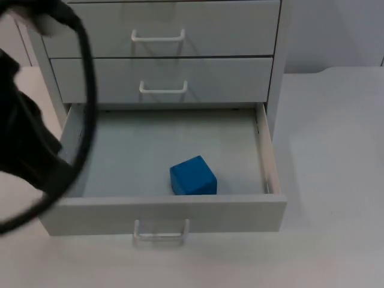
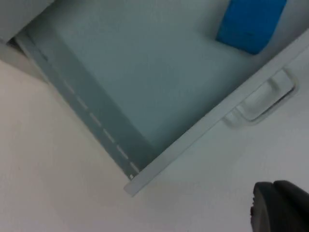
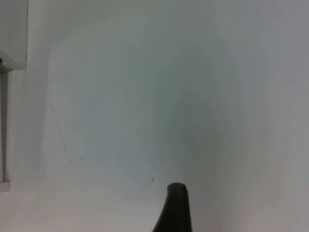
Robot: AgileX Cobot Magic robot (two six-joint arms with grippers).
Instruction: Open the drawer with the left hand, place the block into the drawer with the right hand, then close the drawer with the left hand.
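Drawer (image 1: pixel 271 162) open on white table (image 1: pixel 336 180) — blue block (image 1: pixel 193 176) inside.

Left arm (image 1: pixel 27 138) bulky, matte black; both wrist views show rounded black fingers (image 3: pixel 175 210), plain and unmarked.

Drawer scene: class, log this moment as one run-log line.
drawer: bottom one, open | block: inside, near front | left gripper: beside drawer | closing: pending

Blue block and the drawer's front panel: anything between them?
Nothing. In the top view the blue block sits on the bare drawer floor just behind the front panel; the left wrist view shows the same.
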